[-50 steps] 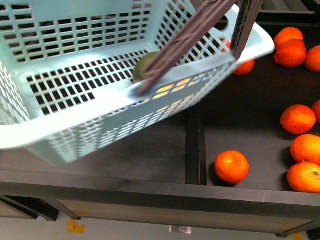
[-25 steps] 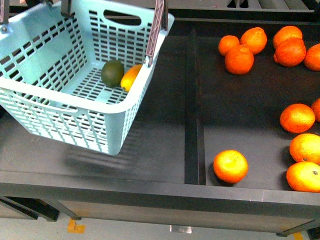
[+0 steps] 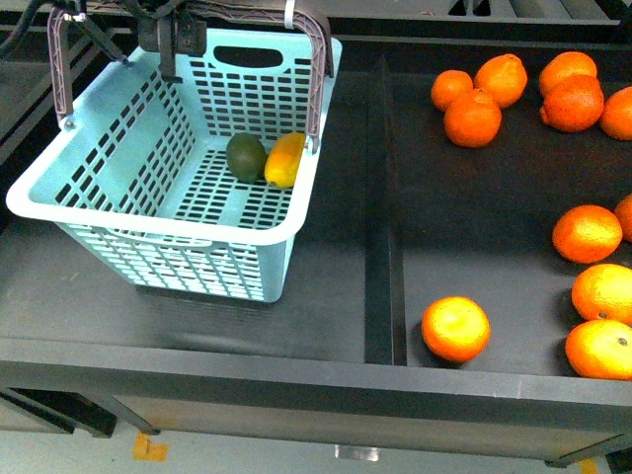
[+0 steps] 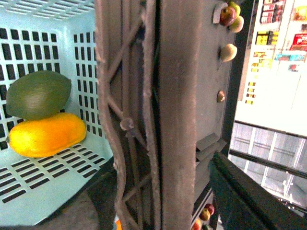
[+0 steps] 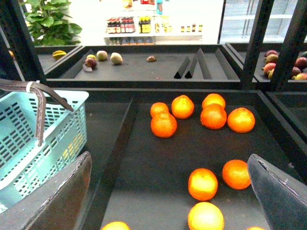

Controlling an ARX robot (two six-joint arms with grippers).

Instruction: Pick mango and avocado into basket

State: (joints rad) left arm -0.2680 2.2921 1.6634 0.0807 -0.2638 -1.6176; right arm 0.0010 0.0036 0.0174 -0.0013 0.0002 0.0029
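— Where's the fruit?
— The mango (image 3: 284, 160) and avocado (image 3: 246, 156) lie touching in the basket (image 3: 148, 202).
— And the grippers?
— Left gripper (image 3: 170, 35) clamps the handles (image 3: 316, 79); right gripper (image 5: 168, 191) is spread, empty.

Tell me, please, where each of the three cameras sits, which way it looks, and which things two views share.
Front: from the body, looking down on the turquoise slotted plastic basket and round oranges; the left gripper holds the brown-grey handles.
Left wrist: against the handles, facing the dark green avocado and yellow-orange mango.
Right wrist: above the tray, facing shelves; open right gripper.
Shared: basket, oranges.
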